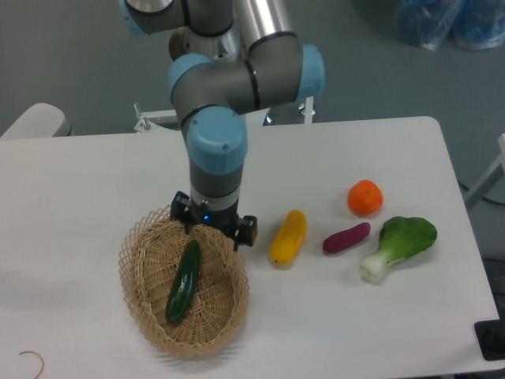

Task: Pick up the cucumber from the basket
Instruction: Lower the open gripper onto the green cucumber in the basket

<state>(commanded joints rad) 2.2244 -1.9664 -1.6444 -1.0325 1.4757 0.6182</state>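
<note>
So I'm in the approach part of this one, nothing grabbed yet. My claw (214, 230) is hanging over the upper right rim of the wicker basket (136, 268), with both fingers spread apart and empty, looks fairly wide from here though I can't tell how high above the weave it sits. The cucumber (183, 282) is lying flat inside the basket, running on a slant from upper right to lower left, and its top end is just below and a touch left of my fingertips. So I'm near it but not centred on it. My guess for the next bit: slide down and left along the cucumber until I'm over its middle, turn the wrist so the fingers straddle it across the narrow way, then drop in and close. The glossy skin looks slippy, so grabbing near the tip would probably let it swing or pop out. Over on the white surface (87, 181) the yellow vegetable (288, 237) sits well clear to the right in the picture, not in the way.
</note>
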